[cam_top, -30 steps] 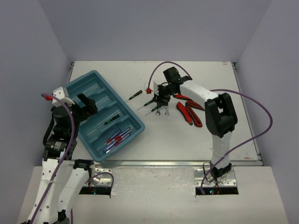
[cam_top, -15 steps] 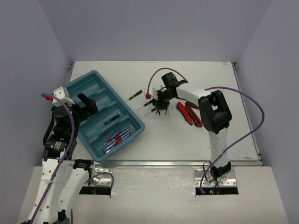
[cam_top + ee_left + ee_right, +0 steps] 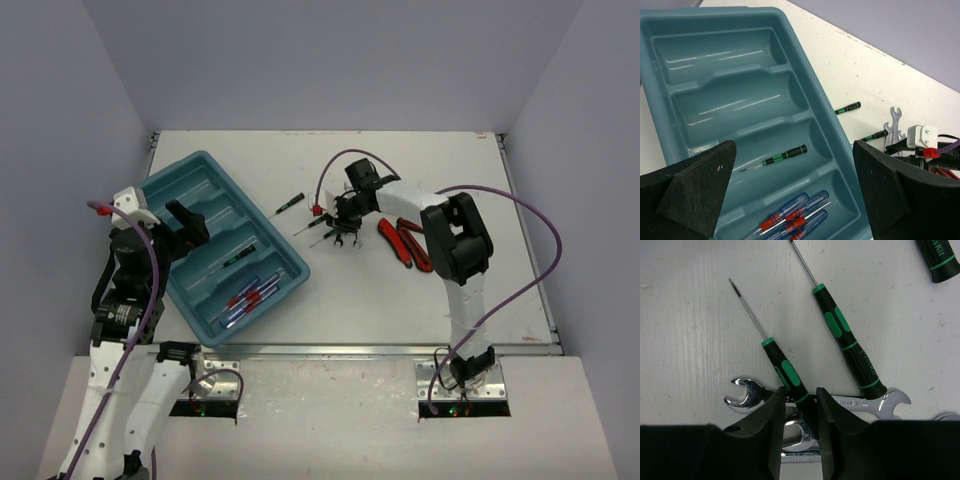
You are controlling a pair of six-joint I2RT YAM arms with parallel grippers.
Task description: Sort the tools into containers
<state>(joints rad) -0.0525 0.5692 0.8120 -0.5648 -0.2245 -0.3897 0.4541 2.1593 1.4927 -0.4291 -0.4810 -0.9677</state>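
The teal tray (image 3: 200,180) lies at the left, also in the left wrist view (image 3: 790,30). One compartment holds a black-handled screwdriver (image 3: 785,155), the nearest one holds blue-and-red screwdrivers (image 3: 800,215). My left gripper (image 3: 794,150) hangs open and empty above the tray. My right gripper (image 3: 801,395) is down on the table, closing on the handle of a thin black-and-green screwdriver (image 3: 787,375) that lies across silver wrenches (image 3: 747,395). A second such screwdriver (image 3: 847,347) lies beside it, and a third (image 3: 290,203) lies further left.
Red utility knives lie just right of the right gripper (image 3: 338,222). A small white and red connector on the purple cable (image 3: 317,209) hangs by the right wrist. Grey walls close in the table at the back and sides.
My right gripper has moved down onto the screwdrivers and wrenches. The left arm and the tray have not moved.
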